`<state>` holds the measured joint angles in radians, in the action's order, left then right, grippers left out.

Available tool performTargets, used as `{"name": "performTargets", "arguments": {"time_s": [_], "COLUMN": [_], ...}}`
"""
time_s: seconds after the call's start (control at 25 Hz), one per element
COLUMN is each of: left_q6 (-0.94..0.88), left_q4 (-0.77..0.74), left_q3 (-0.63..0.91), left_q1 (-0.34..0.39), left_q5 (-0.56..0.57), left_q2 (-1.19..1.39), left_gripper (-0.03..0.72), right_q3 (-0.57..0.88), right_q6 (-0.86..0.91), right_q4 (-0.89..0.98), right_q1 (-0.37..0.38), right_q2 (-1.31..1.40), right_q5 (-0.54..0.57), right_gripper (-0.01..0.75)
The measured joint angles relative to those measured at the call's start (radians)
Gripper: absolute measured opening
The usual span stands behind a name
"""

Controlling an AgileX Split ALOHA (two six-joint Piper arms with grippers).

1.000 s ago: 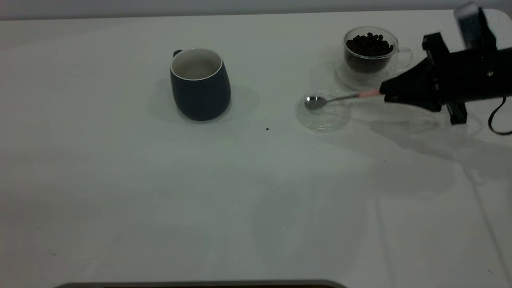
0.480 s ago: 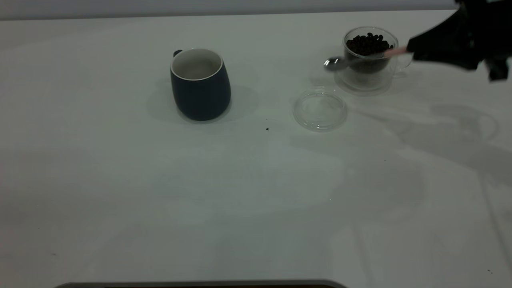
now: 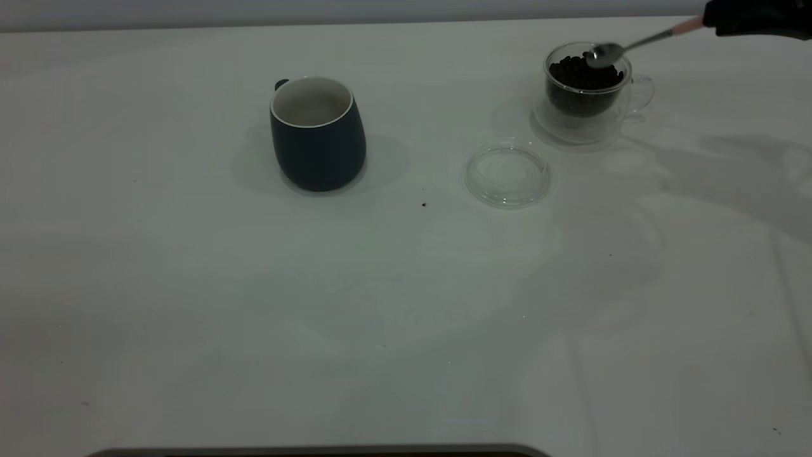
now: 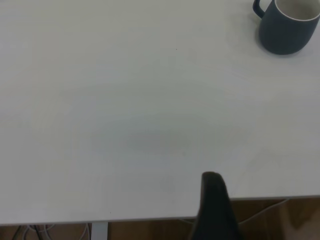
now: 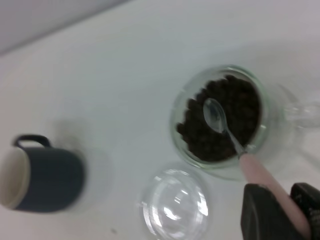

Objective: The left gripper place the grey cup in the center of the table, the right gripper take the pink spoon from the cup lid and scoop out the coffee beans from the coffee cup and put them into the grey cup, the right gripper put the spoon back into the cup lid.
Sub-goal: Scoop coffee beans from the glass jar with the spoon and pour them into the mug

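The grey cup (image 3: 317,133) stands upright and empty near the middle of the table (image 3: 254,304), far from both arms. My right gripper (image 3: 712,23) is at the back right corner, shut on the handle of the pink spoon (image 3: 637,42). The spoon's metal bowl hangs just over the coffee beans (image 3: 580,73) in the coffee cup (image 3: 587,95). In the right wrist view the spoon (image 5: 222,125) slants from the right gripper (image 5: 287,210) down over the beans (image 5: 200,135). The cup lid (image 3: 507,172) lies empty in front of the coffee cup. My left gripper (image 4: 214,200) is back at the table's edge, well away from the grey cup (image 4: 287,30).
A few tiny dark specks lie on the tabletop, one (image 3: 424,204) between the grey cup and the lid. A dark strip (image 3: 317,452) runs along the front edge.
My right gripper has lifted the pink spoon out of the cup lid and carried it up and back to the right. The spoon's bowl now sits over the coffee cup.
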<state>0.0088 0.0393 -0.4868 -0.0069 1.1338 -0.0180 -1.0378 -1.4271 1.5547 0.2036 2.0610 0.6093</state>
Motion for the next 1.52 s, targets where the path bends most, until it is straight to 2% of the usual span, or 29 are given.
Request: {"name": "performTargets", "arguments": {"time_s": [0.28,0.64,1.28,1.52], "left_q6": [0.0,0.0,0.001,0.001], "left_q4": [0.0,0.0,0.0,0.0], "left_q3": [0.0,0.0,0.0,0.0], "left_q1": [0.0,0.0,0.0,0.0], "left_q5": [0.0,0.0,0.0,0.0], "left_q2": [0.0,0.0,0.0,0.0], "left_gripper": [0.586,0.586,0.586,0.586], "right_q3": [-0.007,-0.047,-0.051,-0.051], "right_q6": [0.005,-0.011,0.121,0.119], "right_q4": [-0.05,-0.054,-0.032,0.029], "right_q1": [-0.006,-0.006,-0.003,0.033], "right_q2": [0.001,0.063,0.089,0.145], "right_q5": [-0.074,-0.072,0.018,0.112], "right_gripper": [0.113,0.113,0.113,0.113]}}
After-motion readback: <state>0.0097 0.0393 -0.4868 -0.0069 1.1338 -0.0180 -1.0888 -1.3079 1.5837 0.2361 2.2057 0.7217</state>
